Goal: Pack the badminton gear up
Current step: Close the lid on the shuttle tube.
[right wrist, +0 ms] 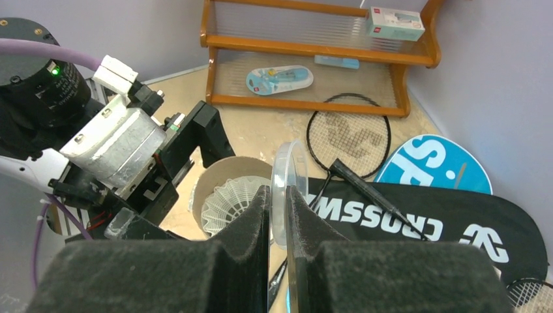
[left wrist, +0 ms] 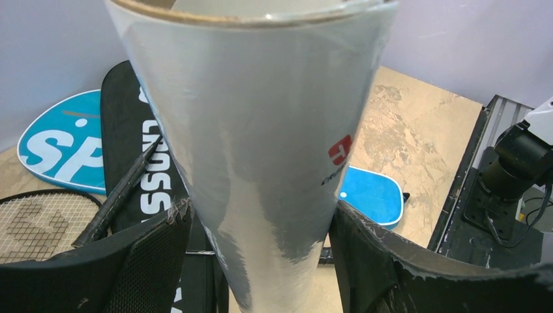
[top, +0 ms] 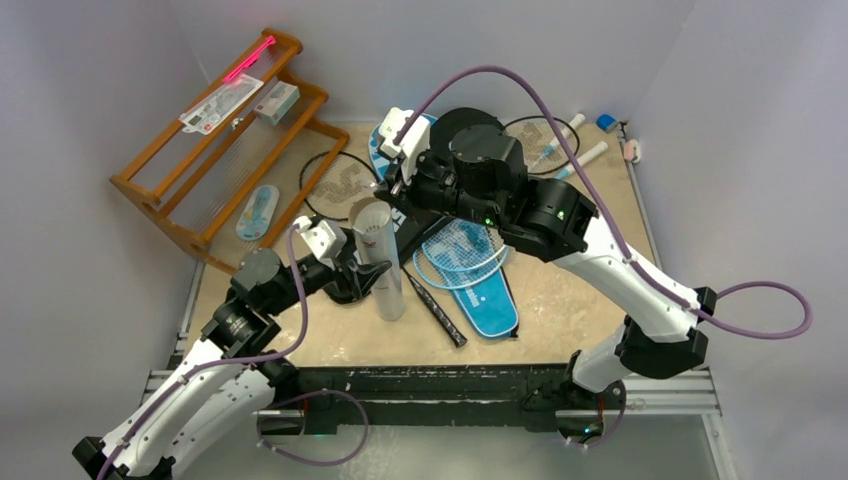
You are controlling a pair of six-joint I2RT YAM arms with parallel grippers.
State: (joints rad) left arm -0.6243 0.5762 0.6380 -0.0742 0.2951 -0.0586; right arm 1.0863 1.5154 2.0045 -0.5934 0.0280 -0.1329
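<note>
Left gripper (left wrist: 261,251) is spread pretty wide, both black pads pressed against the sides of the white tube (left wrist: 254,130), holding it upright on the table (top: 560,330) near the front edge. The tube's top is open, and from the right wrist view you can see a white shuttlecock (right wrist: 231,202) sitting down inside it.

Right gripper (right wrist: 277,202) is nearly closed, pinching a clear lid (right wrist: 290,166) on edge by its rim. The lid sits just beside the tube's mouth, not on it.

Around them it's crowded. Right behind the tube lies the black "CROSSWAY" cover (right wrist: 417,218), with the black racket (right wrist: 349,134) resting its handle across it. The blue "SPORT" cover (right wrist: 433,163) pokes out from behind that. To the right of the tube, a light-blue racket (top: 465,245) lies on top of a second blue cover (top: 495,305).

The right arm's bulk hangs over the middle of the table and hides a good bit of the stuff underneath. The wooden rack (right wrist: 313,45) stands in the back left corner with a small box (right wrist: 393,23) on top.
</note>
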